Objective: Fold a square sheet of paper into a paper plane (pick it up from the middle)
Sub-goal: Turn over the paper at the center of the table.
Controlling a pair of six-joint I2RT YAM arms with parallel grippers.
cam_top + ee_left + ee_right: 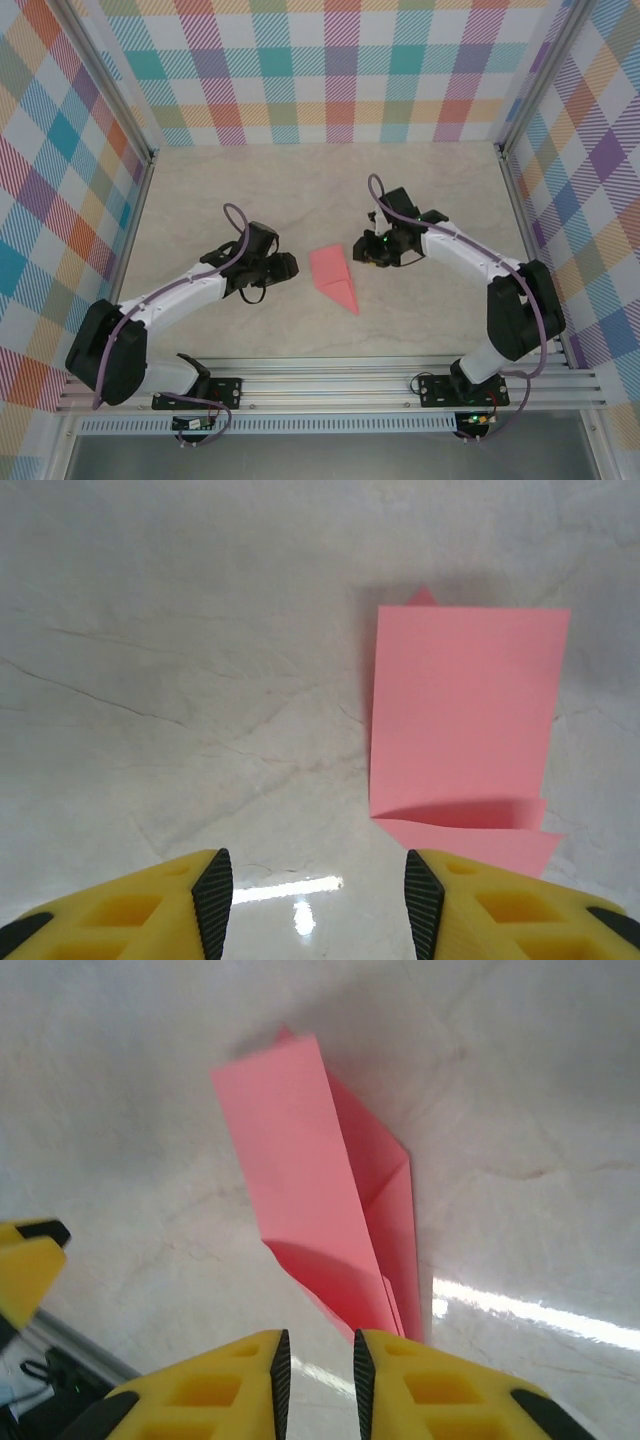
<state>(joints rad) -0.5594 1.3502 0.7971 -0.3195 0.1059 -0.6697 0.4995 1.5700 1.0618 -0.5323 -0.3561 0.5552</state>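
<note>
Top external view: the pink paper [333, 277], folded into a narrow wedge, lies flat on the pale table [300, 190] between the two arms, its pointed end turned toward the near edge. The left gripper [288, 266] sits just to the paper's left, a strip of bare table between them. The right gripper [362, 250] sits close by the wide end's far right corner.

From the left wrist, the left gripper [315, 880] has its jaws standing well apart with only table between them. The pink paper [465, 710] lies ahead and to the right of that gap, its layered near edge just above the right-hand finger.

From the right wrist, the right gripper [320, 1360] has its jaws drawn narrow, a slim empty gap between the black pads. The pink paper [320, 1170] lies just ahead, its near tip beside the right-hand finger, not between the pads.
</note>
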